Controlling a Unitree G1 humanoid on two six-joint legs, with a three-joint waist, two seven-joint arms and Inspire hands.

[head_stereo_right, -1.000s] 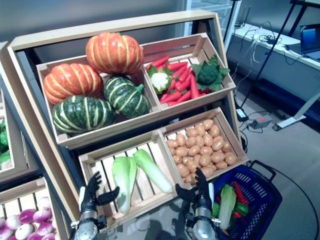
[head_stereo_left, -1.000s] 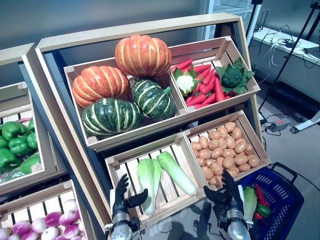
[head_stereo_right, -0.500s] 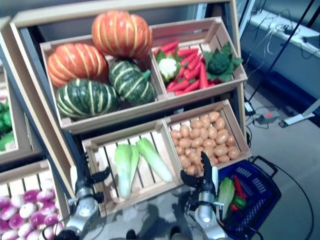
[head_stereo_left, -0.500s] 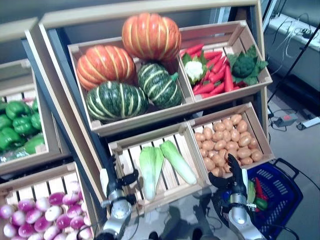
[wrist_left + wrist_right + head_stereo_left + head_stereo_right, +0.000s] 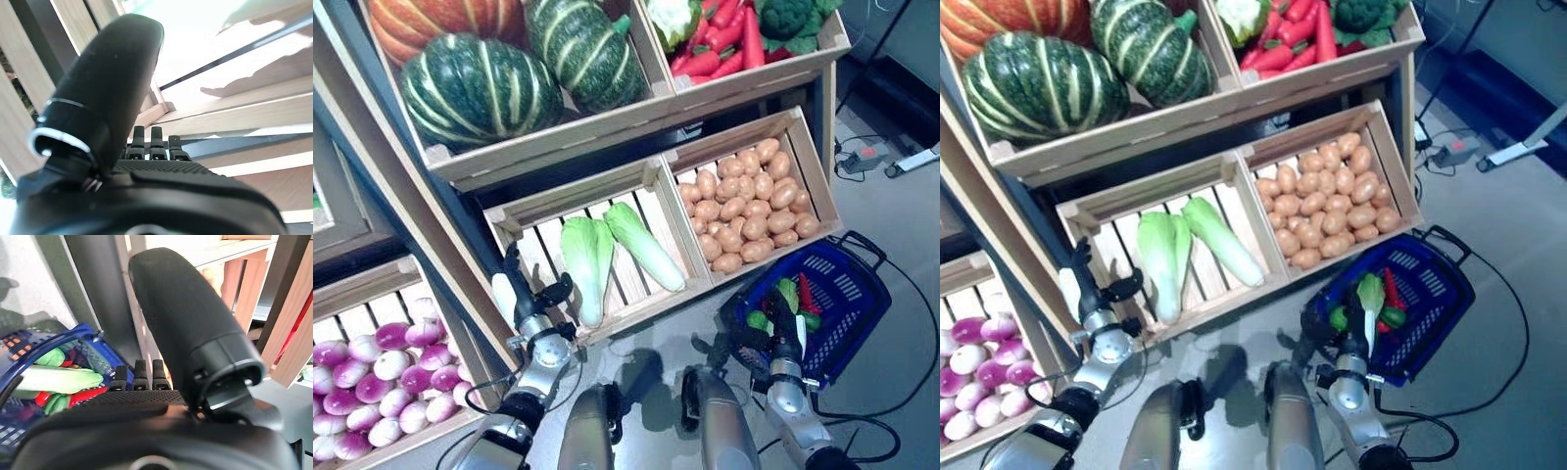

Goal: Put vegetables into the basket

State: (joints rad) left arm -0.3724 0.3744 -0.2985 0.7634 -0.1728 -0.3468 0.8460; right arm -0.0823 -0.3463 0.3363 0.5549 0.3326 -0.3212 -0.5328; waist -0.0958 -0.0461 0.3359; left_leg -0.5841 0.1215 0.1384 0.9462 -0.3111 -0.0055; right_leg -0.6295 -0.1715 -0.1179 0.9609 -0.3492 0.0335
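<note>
With both hands empty, fingers straight: left hand (image 5: 530, 305) before the slatted wooden crate (image 5: 524, 209) of two pale green cabbages (image 5: 607, 250), right hand (image 5: 781, 343) above the blue plastic basket (image 5: 862, 304), already partly filled. Advisable next: encircling one cabbage mid-length, lifting clear of the crate rim.

Crates (image 5: 656, 176) – bare slatted wood; basket (image 5: 862, 294) – plastic mesh.

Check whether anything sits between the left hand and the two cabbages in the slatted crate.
Only the crate's front rim does. The left hand, fingers straight, is raised at the crate's front left corner, and the cabbages lie on bare slats just past it. Nothing covers them.
</note>
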